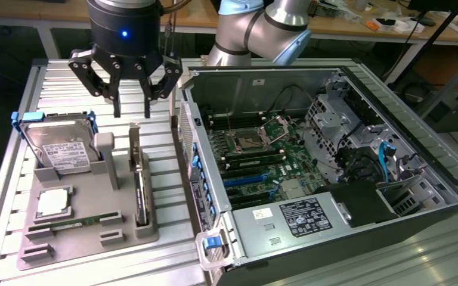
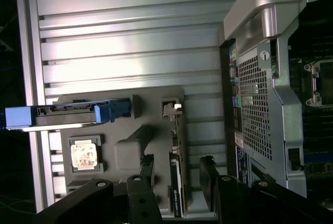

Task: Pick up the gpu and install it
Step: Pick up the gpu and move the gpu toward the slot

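Now tool (image 1: 132, 110) open, empty, hovers abv gpu (image 1: 139, 190), which stands edgewise in grey holder (image 1: 86, 241).

This is a robotics lab or electronics workshop. At the top centre of the exterior view, 1 silver-jointed robot arm (image 1: 261, 27) carries a black gripper (image 1: 133, 114) over a ribbed aluminium table (image 1: 54, 83). An open computer case (image 1: 253, 77) with its motherboard (image 1: 265, 158) laid bare takes up the right half. A grey parts fixture (image 1: 86, 232) sits at the lower left. Along the upper right edge runs a wooden workbench (image 1: 356, 33) littered with small items.
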